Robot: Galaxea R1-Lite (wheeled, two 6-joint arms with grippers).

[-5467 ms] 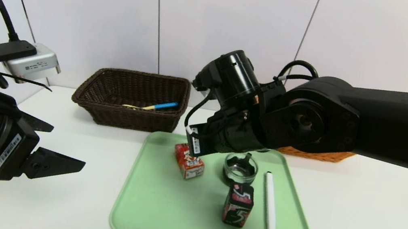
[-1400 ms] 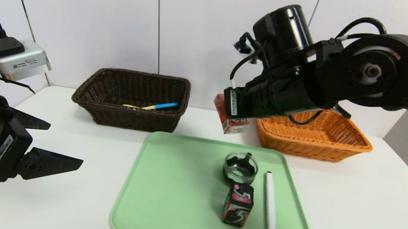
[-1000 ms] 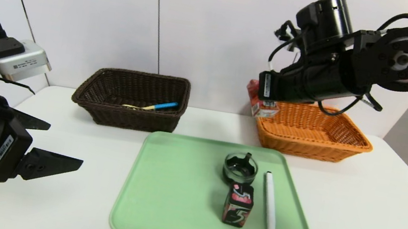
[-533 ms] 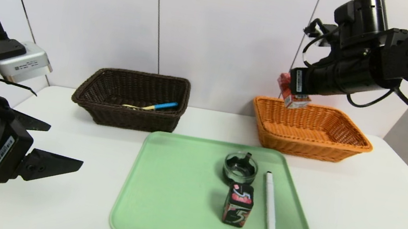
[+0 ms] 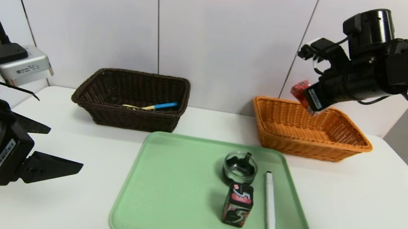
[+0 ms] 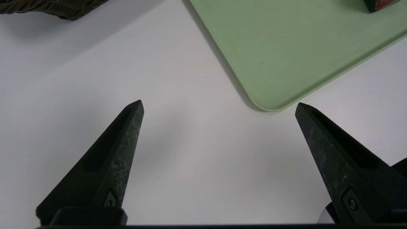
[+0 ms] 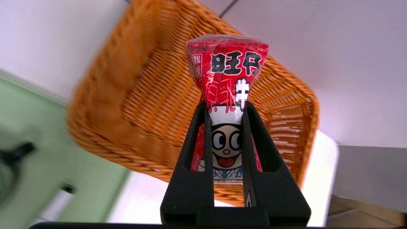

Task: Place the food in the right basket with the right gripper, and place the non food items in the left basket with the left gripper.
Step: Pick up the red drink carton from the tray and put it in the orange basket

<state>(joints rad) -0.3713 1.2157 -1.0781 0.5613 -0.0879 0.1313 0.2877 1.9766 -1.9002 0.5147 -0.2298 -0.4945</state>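
Red, with a cartoon face and black lettering, the small milk carton (image 7: 227,105) fills my right wrist view, pinched between the two black fingers (image 7: 194,149) of the right gripper (image 7: 226,108), which are closed against its sides. From the head camera I see only a red corner of that carton (image 5: 300,91) poking out past the right gripper (image 5: 307,97), held in the air above the back left part of the orange woven basket (image 5: 346,143). The wrist view shows that basket's weave (image 7: 149,95) directly behind the carton, and the head view agrees that the carton is over the basket.

In front of the orange basket lies the pale green plastic tray (image 5: 165,206), carrying a round dark glass dish (image 5: 240,168), a small black-and-red box with a "5" on it (image 5: 238,204) just in front of the dish, and a white pen with a black tip (image 5: 270,205) beside both, on their right. Left of the orange basket, well apart, sits the dark brown wicker basket (image 5: 128,117) with a blue-handled tool (image 5: 156,106) inside.

My left gripper (image 5: 49,147) hangs far to the left of the orange basket, fingers spread wide and holding nothing; its wrist view shows the two black fingertips (image 6: 133,109) over the white table (image 6: 178,159), with the tray's near corner (image 6: 270,105) between them.
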